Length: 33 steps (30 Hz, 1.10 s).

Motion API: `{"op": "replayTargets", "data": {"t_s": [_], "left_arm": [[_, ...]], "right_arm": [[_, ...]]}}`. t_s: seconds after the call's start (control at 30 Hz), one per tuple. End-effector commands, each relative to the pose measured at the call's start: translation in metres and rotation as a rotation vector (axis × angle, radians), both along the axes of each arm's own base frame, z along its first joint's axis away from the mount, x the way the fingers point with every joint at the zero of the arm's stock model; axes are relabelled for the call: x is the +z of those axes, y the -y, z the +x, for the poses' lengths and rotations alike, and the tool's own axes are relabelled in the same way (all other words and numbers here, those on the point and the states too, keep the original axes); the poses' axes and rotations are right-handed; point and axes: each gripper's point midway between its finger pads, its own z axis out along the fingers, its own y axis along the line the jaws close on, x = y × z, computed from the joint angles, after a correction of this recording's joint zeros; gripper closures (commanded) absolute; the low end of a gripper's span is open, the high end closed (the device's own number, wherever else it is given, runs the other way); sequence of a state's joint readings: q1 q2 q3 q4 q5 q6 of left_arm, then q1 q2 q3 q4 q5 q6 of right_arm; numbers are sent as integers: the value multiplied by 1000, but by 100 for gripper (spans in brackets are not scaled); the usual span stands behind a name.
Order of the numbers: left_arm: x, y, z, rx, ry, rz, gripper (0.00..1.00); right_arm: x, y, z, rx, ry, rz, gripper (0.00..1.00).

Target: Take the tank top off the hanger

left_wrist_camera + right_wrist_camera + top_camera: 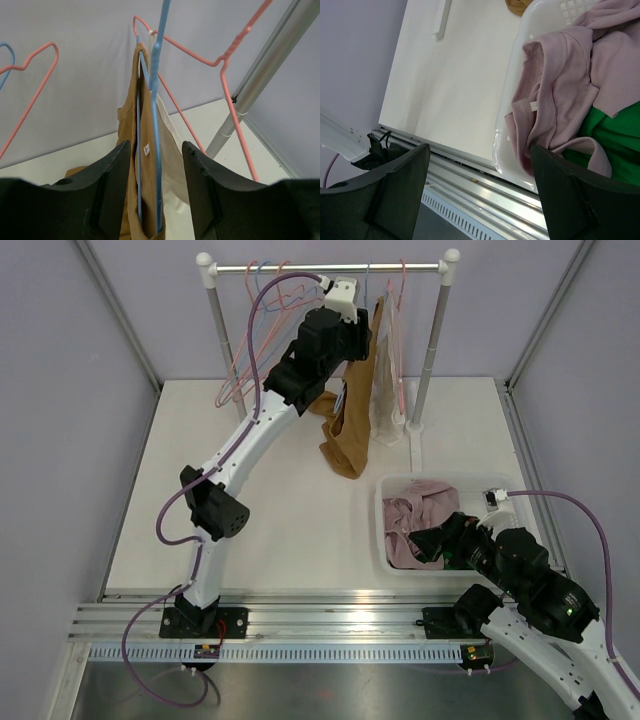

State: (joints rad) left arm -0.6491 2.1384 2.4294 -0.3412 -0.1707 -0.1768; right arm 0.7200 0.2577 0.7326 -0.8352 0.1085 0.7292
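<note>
Left pincer (156,152): released, jaws spread either side of the brown fabric tank top (131,130).
Tank top: hanging on a blue wire hanger (155,110) from the metal rail (325,268).
Right pincer (480,150): released, above the white plastic basket (512,85) on the desk (455,85).

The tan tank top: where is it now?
In the top view the tan tank top hangs from the rack at the far edge, right of centre, on a blue hanger beside a cream garment; the open left gripper straddles it.
</note>
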Motion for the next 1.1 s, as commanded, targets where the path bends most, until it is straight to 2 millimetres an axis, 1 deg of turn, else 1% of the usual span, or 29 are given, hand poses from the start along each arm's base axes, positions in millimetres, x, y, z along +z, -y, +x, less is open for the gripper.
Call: {"op": "replayTargets", "data": {"t_s": [0.0, 0.03, 0.1, 0.13, 0.23, 0.33, 0.37, 0.4, 0.5, 0.53, 0.6, 0.63, 0.7, 0.73, 0.83, 0.87, 1.07], "left_arm": [[29, 5, -1, -22, 74, -54, 53], [29, 4, 0, -17, 73, -55, 55], [23, 6, 1, -28, 58, -57, 55], [21, 7, 1, -31, 50, -57, 51], [9, 11, 3, -41, 29, -44, 51], [0, 12, 7, -34, 16, -29, 64], [3, 11, 7, -29, 22, -31, 76], [3, 10, 7, -26, 22, -31, 80], [20, 6, 2, -22, 49, -52, 86], [30, 3, -1, -20, 65, -66, 89], [42, -3, -5, -7, 83, -78, 95], [53, -7, -10, -5, 99, -87, 96], [62, -11, -13, 6, 114, -95, 98], [71, -16, -16, 12, 127, -102, 98], [81, -21, -21, 14, 145, -106, 98], [86, -22, -24, 12, 152, -109, 99], [98, -29, -32, 17, 162, -121, 100]], "right_arm": [[5, -7, 1, 37, 23, 8, 12], [5, -7, 0, 40, 23, 10, 12], [5, -7, 0, 39, 24, 12, 12], [5, -7, 0, 39, 28, 16, 12], [5, -6, 0, 35, 30, 13, 12], [5, -7, 0, 39, 28, 11, 12], [4, -8, 0, 40, 27, 10, 12], [5, -8, 1, 42, 27, 10, 12], [3, -9, 1, 44, 22, 6, 12], [3, -9, 1, 44, 22, 4, 12], [2, -9, 1, 43, 21, 0, 12], [3, -9, 2, 43, 23, 2, 12], [2, -9, 2, 43, 21, 3, 12], [2, -9, 2, 45, 21, 2, 12], [2, -10, 2, 43, 21, 2, 12], [2, -10, 2, 45, 20, -2, 12], [1, -10, 2, 47, 18, -2, 12]]}}
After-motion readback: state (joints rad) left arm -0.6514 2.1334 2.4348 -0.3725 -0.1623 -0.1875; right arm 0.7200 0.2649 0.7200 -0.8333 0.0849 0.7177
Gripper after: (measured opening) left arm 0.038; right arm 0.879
